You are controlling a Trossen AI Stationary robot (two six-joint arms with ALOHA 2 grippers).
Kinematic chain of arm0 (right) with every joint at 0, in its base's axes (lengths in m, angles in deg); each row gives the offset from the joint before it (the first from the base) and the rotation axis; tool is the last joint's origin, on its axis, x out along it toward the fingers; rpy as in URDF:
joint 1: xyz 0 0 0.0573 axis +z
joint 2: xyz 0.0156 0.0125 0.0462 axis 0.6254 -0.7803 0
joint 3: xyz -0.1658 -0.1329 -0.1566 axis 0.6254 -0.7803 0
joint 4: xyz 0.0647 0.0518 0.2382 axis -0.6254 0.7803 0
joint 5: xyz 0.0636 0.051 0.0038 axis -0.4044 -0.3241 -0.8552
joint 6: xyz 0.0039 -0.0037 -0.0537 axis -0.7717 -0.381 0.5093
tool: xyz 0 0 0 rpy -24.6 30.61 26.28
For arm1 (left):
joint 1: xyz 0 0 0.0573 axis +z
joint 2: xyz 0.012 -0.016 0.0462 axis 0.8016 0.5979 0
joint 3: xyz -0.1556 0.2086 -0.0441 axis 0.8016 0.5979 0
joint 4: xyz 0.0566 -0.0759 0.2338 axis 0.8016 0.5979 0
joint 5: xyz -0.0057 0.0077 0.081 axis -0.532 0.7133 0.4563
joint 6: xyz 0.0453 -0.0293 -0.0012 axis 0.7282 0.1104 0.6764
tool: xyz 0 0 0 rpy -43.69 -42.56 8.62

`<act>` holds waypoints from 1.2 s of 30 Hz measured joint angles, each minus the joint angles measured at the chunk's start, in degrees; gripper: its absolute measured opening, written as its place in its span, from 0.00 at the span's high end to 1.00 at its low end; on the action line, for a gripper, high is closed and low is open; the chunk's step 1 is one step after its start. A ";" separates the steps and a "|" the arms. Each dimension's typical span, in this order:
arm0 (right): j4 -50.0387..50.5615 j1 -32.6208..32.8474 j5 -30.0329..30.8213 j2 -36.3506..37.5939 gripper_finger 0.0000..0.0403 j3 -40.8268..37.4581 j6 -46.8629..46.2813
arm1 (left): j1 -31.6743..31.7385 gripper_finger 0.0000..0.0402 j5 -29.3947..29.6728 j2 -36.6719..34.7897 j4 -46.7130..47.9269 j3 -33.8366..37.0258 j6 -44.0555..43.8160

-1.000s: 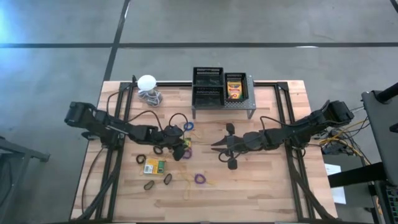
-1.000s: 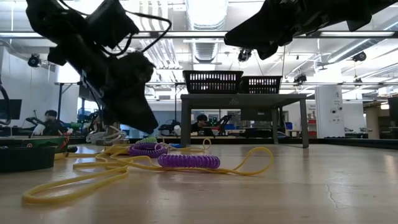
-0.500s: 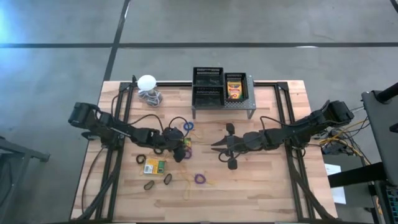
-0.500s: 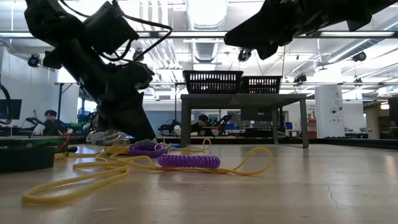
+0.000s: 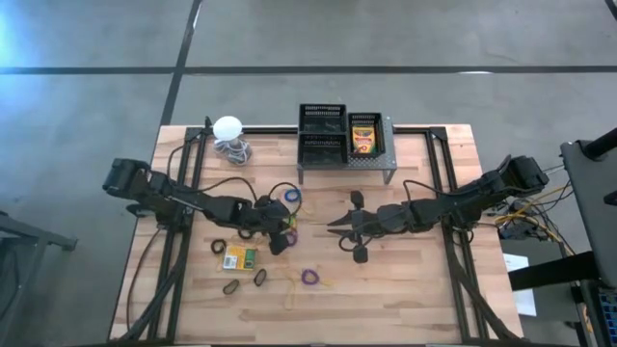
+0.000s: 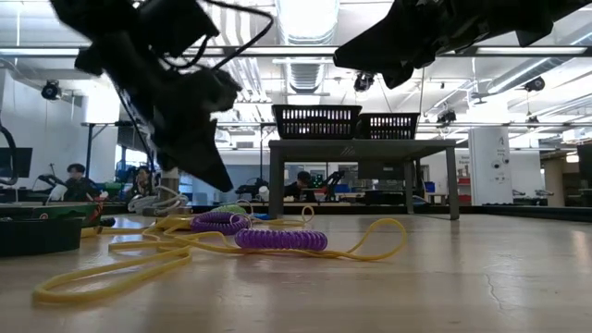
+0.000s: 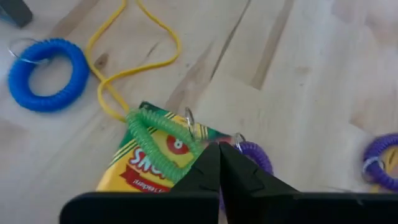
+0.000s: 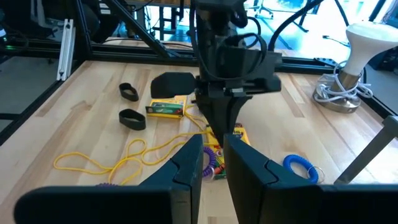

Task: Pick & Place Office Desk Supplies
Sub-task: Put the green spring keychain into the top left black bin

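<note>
My left tool (image 7: 219,163), fingers pressed together and empty, hovers over the crayon box (image 7: 146,163); next I must spread them and descend.

green coil loop (image 7: 163,135) lies flat across yellow crayon box (image 7: 140,167), blue loop (image 7: 43,74) nearby.

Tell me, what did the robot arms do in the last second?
The left end effector shifted only slightly and closed its fingers; it now hangs shut above the crayon box with its green loop, holding nothing visible. The right end effector stayed still and open in mid-table. The blue loop, bins and stand did not move.
</note>
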 joint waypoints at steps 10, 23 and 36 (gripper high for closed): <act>-0.01 -0.02 0.00 -0.01 0.86 0.00 -0.02 | 0.02 0.92 1.71 -0.11 4.48 -4.76 5.74; -0.01 -0.04 -0.01 -0.01 0.85 0.00 0.00 | 1.46 0.57 2.85 6.06 -1.72 -4.76 19.80; 0.01 -0.04 0.00 -0.01 0.85 -0.02 -0.02 | 1.57 0.86 1.38 7.09 -0.05 -4.70 21.02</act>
